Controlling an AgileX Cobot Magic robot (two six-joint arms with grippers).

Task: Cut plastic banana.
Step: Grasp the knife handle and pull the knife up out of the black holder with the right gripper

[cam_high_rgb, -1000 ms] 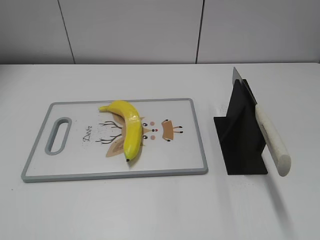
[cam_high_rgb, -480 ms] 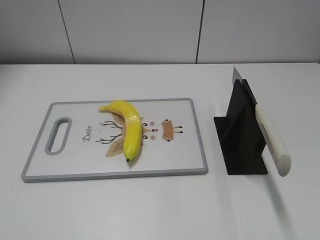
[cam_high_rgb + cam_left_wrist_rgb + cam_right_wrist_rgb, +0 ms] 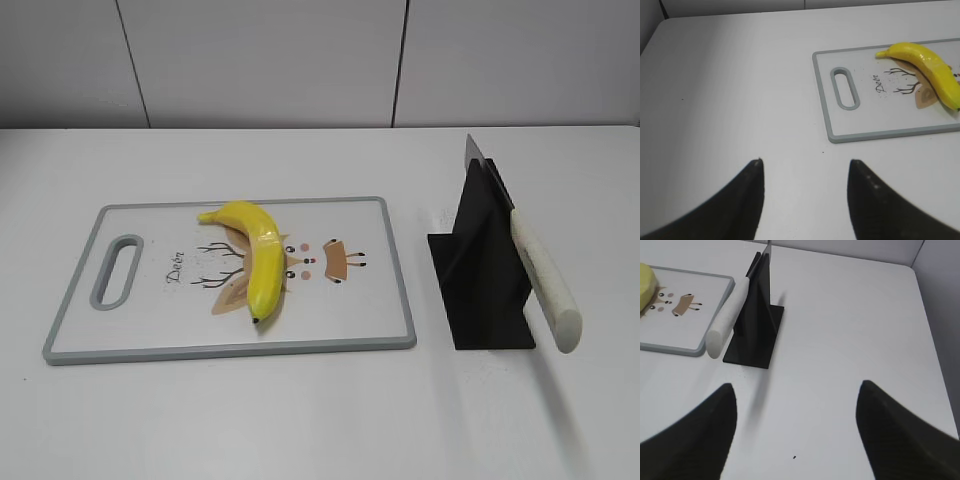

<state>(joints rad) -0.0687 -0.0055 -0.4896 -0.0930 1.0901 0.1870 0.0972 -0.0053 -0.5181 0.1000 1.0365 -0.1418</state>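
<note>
The plastic banana, glossy yellow with a black tip, lies whole on the white cutting board with a grey rim. It also shows in the left wrist view, and its edge shows in the right wrist view. A knife with a white handle rests in a black stand; both show in the right wrist view, the knife leaning out of the stand. My left gripper is open and empty over bare table, near and left of the board. My right gripper is open and empty, near the stand's right.
The white table carries the board and stand. A grey panelled wall stands behind. The board has a handle slot at its left end. Neither arm shows in the exterior view.
</note>
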